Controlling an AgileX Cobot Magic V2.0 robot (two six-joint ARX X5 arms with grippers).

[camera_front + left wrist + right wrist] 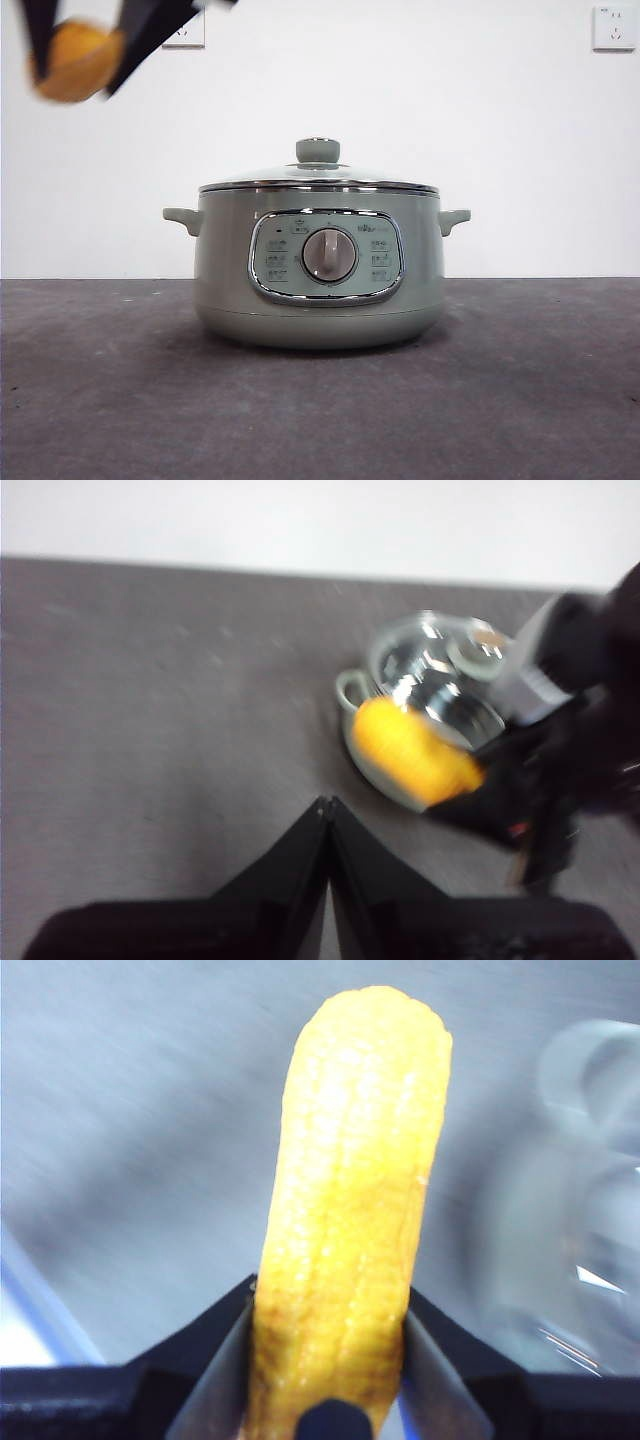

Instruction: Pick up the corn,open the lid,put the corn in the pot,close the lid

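The yellow corn (75, 60) hangs high in the air at the upper left of the front view, left of the pot. My right gripper (330, 1350) is shut on the lower part of the corn (350, 1210). The sage-green pot (220, 290) stands in the middle of the table, with the glass lid (318, 180) resting on it. In the left wrist view the right arm holds the corn (415, 750) in front of the pot (380, 775) and its lid (430, 675). My left gripper (325, 805) is shut and empty, well above the table.
A dark grey tabletop (100, 400) runs back to a white wall. Two wall sockets (185, 35) (613, 27) sit high on that wall. The pot's side handles (183, 218) (455, 218) stick out to both sides.
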